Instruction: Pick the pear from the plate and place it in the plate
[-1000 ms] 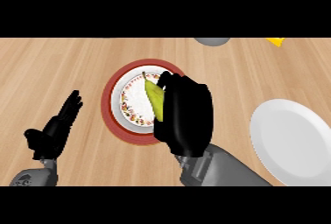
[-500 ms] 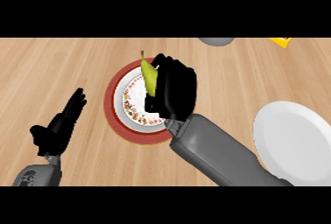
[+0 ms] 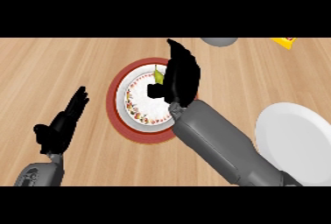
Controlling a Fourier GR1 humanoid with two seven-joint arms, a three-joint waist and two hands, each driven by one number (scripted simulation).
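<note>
**Right hand over the red-rimmed plate, pear mostly hidden**

We see the right hand (image 3: 177, 81) lying across the red-rimmed plate (image 3: 119, 94), fingers stretched long toward the far edge of the counter (image 3: 58, 61), thumb poking out to the left over the plate's white centre. Whether those fingers are wrapped round anything we cannot tell — the hand's back covers what is under it.

The pear (image 3: 158, 76) shows only as a small yellow-green sliver with its stem, just left of the hand, over the plate's far part. We cannot tell if it rests on the plate or is lifted.

The grey forearm (image 3: 220, 144) runs down to the lower right, crossing the plate's near rim.

To the right, the plain white plate (image 3: 301, 140) sits partly cut off by the view's edge — well apart from the pear.

The left hand (image 3: 61, 124) shows at the lower left, fingers straight and spread upward, resting clear of the red-rimmed plate.

At the far edge we note a grey object (image 3: 220, 41) and a yellow object (image 3: 285, 42), both cut off.
</note>
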